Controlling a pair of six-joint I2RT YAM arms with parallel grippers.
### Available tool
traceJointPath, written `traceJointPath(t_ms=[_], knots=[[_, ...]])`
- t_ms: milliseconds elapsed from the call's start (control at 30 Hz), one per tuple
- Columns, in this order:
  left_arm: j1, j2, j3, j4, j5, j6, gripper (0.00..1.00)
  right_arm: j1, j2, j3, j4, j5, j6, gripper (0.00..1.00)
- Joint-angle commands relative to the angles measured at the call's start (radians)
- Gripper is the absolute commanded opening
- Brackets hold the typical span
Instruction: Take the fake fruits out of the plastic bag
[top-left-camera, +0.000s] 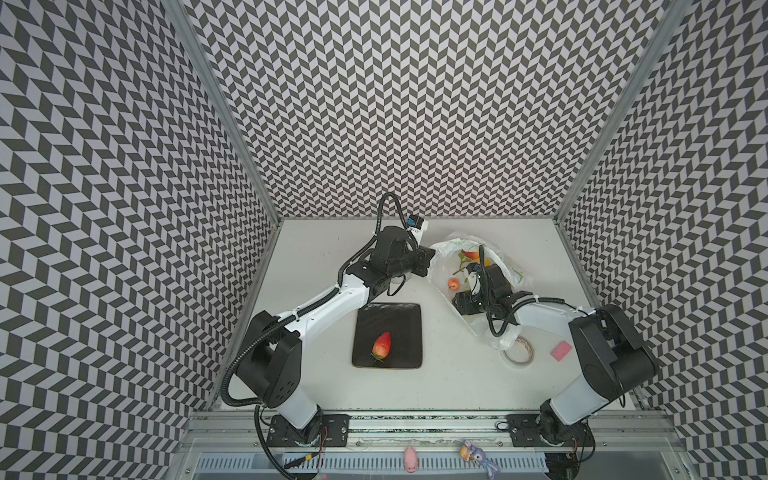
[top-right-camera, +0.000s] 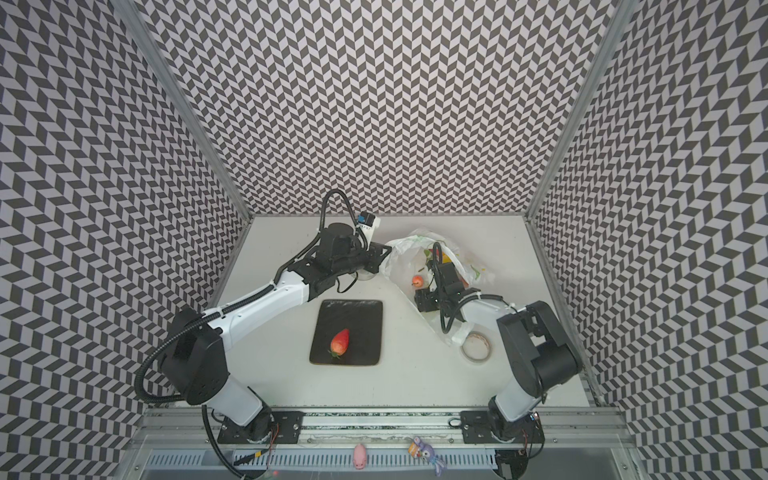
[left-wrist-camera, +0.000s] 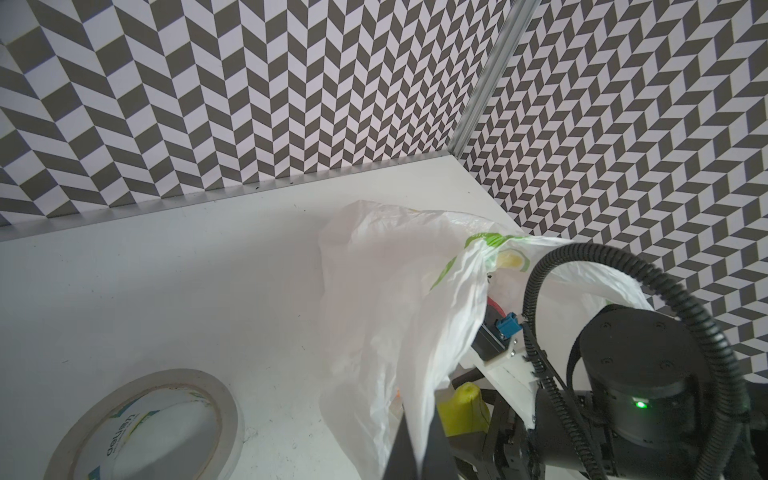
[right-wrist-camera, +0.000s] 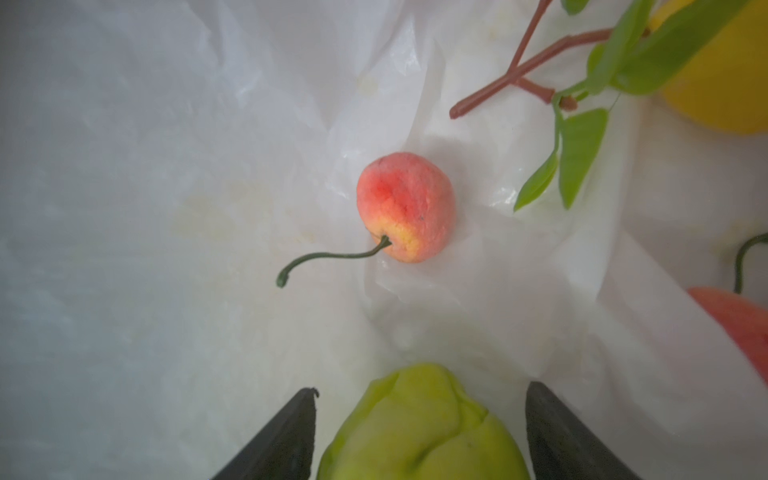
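Inside plastic bag (right-wrist-camera: 166, 166), right hand (right-wrist-camera: 422, 388) straddles green fruit (right-wrist-camera: 419, 436).

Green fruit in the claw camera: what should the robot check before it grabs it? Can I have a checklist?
1. Right claw open: ok.
2. Green fruit between its fingers, gap each side: ok.
3. Left claw pinching the plastic bag edge: ok.
4. Pink-orange fruit apart from the green one: ok.
5. Bare room on the black plate beside the strawberry: ok.
6. Bag film clear under the fingers: cannot tell.
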Motion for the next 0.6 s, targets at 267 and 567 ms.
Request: traceJointPath(t_ms=[267, 567], knots=[[0.003, -0.022, 0.023, -0.008, -0.006, -0.003, 0.0, 0.028, -0.045, 0.072, -0.195, 0.053, 0.137, 0.78], [0.002, -0.021, 0.028, -0.012, -0.004, -0.01, 0.0, 0.04, -0.074, 0.056, -0.153, 0.057, 0.153, 0.56]])
